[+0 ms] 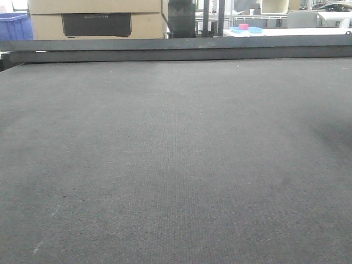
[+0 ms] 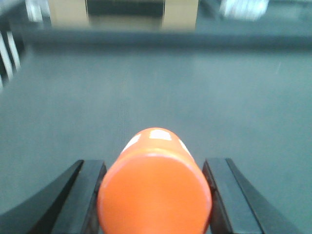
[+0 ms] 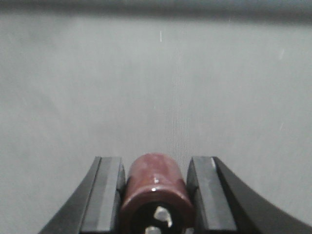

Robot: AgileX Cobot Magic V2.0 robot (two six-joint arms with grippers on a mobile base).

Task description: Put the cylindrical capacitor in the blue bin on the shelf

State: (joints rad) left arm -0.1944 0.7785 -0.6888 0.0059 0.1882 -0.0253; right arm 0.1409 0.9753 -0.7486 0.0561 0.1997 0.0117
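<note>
Gripping maroon cylindrical capacitor (image 3: 153, 187), right claw (image 3: 155, 168) clenched around it, left claw (image 2: 153, 168) seemingly clamping blurred orange cylinder (image 2: 155, 197)

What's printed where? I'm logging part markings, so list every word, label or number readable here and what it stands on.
No text can be read in any view.
On the dark panel of the cardboard box: faint lettering, too blurred to read.
On the orange cylinder in the left gripper: no text visible.
On the dark red capacitor in the right gripper: no markings visible.
</note>
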